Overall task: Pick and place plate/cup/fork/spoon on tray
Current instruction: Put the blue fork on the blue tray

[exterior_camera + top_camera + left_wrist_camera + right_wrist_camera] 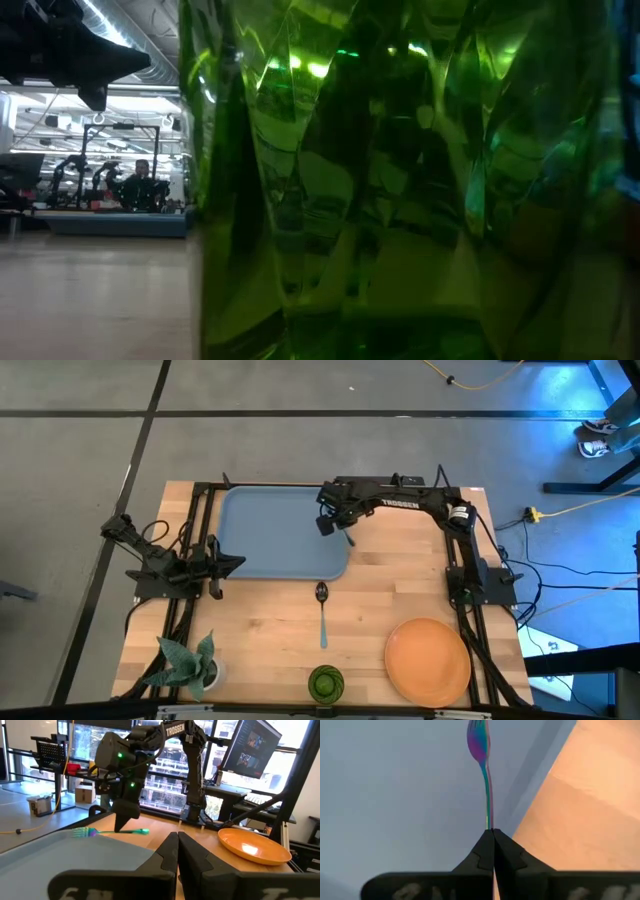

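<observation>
Already the right pincer (pixel 345 528) is clamped on the handle of the fork (pixel 481 750), which hangs over the right edge of the tray (pixel 262 530), in the upper middle of the high view. In the right wrist view the fork runs straight out from the fingertips, tines farthest from them, with blue tray beneath the tines and the tray rim and bare wood off to the picture's right. By my reading, release depends on whether the whole length lies inside that rim; a small shift toward the tray's centre looks safer. The left pincer (pixel 228 562), fingers together and holding nothing, waits at the tray's lower-left corner, clear of the drop. The spoon (pixel 322 610) lies just below the tray, its long axis vertical in frame, bowl toward the tray. Cup (pixel 325 683) and plate (pixel 428 659) sit along the bottom of the surface (pixel 400 590), plate nearer the right arm.
</observation>
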